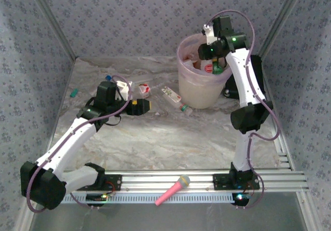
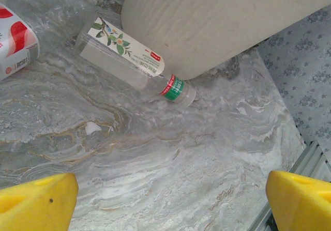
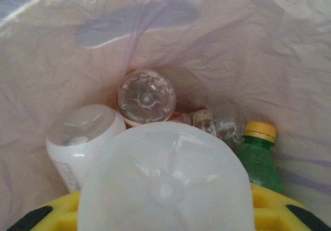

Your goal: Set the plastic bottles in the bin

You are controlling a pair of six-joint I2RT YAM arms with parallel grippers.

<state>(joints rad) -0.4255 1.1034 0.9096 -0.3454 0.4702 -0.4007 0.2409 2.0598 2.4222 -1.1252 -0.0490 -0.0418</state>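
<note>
**Drop over a part-filled bin; a second bottle wedged at its base**

The right gripper [image 1: 206,52] is releasing a pale bottle [image 3: 165,182], base-down inside the mouth of the bin [image 1: 199,94]. Below it in the bin lie a clear bottle [image 3: 146,96], a white one [image 3: 77,140] and a green one [image 3: 258,156], so the floor is uneven.

Likely risks:
- If let go off-centre, the pale bottle could glance off the bottles beneath and come to rest against the liner [image 3: 232,50] rather than settling.
- The loose liner hangs near the fingers; lifting out carelessly could snag it and drag it, or tip the bin.

The left gripper [image 2: 168,205] is spread wide and empty, to the left of the bin. The green-cap bottle [image 2: 137,63] lies on its side, touching the bin's base.
- A finger sliding between that bottle and the bin wall may shove the bin while the right arm is inside it.
- The round bottle may roll away under a partial pinch.
- Both arms working beside the bin could collide.
</note>
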